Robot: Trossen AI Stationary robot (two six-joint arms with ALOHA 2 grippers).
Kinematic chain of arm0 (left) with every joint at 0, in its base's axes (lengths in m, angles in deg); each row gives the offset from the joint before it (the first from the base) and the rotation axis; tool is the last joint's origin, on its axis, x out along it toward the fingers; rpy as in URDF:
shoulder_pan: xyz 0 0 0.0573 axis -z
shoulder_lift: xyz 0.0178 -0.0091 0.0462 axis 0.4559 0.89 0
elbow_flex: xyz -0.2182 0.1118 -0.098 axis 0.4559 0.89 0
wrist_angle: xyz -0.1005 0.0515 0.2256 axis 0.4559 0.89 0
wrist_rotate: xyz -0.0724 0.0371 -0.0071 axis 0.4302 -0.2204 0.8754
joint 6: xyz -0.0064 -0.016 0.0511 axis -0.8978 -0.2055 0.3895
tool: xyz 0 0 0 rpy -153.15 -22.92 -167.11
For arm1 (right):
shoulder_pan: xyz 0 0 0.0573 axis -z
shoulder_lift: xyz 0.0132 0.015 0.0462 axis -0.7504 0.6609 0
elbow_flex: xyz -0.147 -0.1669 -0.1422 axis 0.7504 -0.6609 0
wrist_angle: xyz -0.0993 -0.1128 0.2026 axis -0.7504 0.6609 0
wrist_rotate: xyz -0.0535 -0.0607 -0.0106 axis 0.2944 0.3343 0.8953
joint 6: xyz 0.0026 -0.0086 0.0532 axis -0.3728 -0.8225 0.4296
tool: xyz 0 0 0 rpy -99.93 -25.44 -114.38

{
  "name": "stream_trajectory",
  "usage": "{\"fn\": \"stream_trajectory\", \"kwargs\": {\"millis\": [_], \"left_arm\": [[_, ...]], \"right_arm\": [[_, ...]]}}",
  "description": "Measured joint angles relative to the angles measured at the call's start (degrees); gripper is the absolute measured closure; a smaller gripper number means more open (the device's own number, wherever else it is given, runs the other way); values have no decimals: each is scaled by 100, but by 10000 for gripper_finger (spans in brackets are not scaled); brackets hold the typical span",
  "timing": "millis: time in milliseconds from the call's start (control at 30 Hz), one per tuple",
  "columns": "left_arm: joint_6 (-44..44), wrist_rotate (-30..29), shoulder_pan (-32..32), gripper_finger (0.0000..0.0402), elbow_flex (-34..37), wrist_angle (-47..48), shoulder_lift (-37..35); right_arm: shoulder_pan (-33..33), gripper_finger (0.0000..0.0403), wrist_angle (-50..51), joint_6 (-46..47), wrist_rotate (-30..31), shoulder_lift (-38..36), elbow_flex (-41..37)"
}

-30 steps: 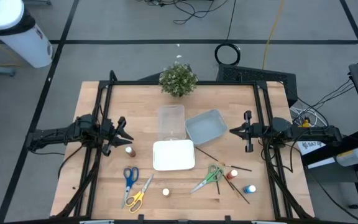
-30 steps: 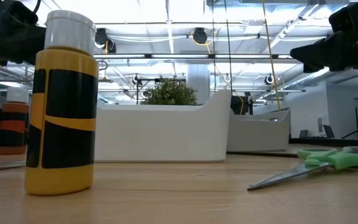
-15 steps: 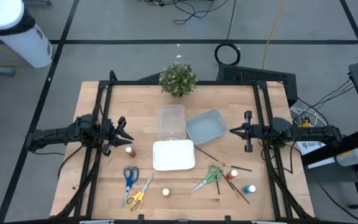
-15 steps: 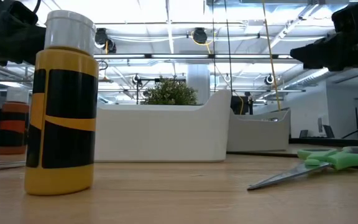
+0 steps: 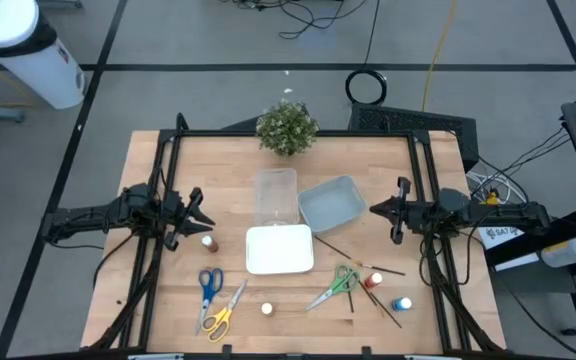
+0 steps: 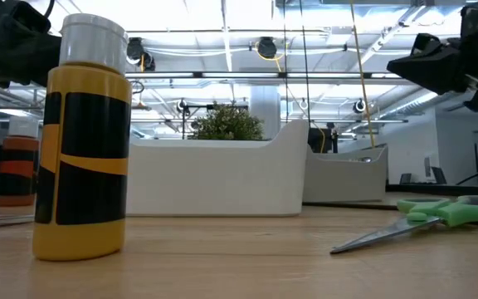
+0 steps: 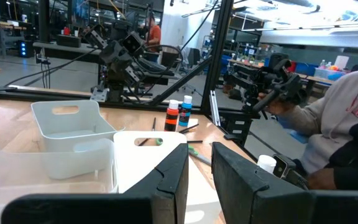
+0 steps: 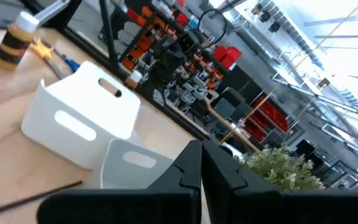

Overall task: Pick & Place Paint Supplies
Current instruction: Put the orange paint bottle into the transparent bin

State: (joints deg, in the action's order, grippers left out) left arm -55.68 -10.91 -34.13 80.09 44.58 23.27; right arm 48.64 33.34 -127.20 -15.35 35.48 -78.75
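The paint supplies lie on the near half of the table. There is a brown bottle point(image 5: 209, 243), blue scissors point(image 5: 209, 285), yellow scissors point(image 5: 222, 313), a white-capped yellow bottle point(image 5: 266, 310) point(image 6: 85, 141), green scissors point(image 5: 336, 284) point(image 6: 446, 212), a red bottle point(image 5: 373, 282), a blue bottle point(image 5: 401, 303) and thin dark brushes point(image 5: 356, 257). My left gripper point(image 5: 203, 212) point(image 7: 199, 180) hovers left of the white tray, just beyond the brown bottle, its fingers a narrow gap apart. My right gripper point(image 5: 376, 210) point(image 8: 201, 165) hovers right of the grey tray, shut, holding nothing.
A clear tray point(image 5: 275, 195), a grey tray point(image 5: 329, 205) and a white tray point(image 5: 279, 249) sit mid-table, with a potted plant point(image 5: 287, 128) at the far edge. Black frame rails run along both sides. A person in a grey sweatshirt point(image 7: 347, 137) sits off the near side of the table.
My right gripper has turned about its wrist where it hovers. Its cross bar looks shorter from above, and in the low view its nose still points level. The left arm and all the supplies have stayed put.
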Motion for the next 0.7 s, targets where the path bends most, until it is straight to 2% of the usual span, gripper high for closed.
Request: {"fn": "stream_trajectory", "kwargs": {"millis": [100,200,300,433,533,700], "left_arm": [[0,0,0,321,1,0,0],[0,0,1,321,1,0,0],[-2,2,0,321,1,-2,0],[-1,2,0,321,0,-2,1],[0,0,0,321,-1,-2,0],[0,0,0,321,-1,-2,0]], "right_arm": [[-18,403,-173,739,-71,0,0],[-55,403,-249,2365,-500,5,-1],[-74,403,-272,4421,-494,42,-2],[-87,403,-454,6173,-466,81,-1],[-85,403,-621,6854,-237,83,-2],[-85,403,-624,6897,163,83,-1]]}}
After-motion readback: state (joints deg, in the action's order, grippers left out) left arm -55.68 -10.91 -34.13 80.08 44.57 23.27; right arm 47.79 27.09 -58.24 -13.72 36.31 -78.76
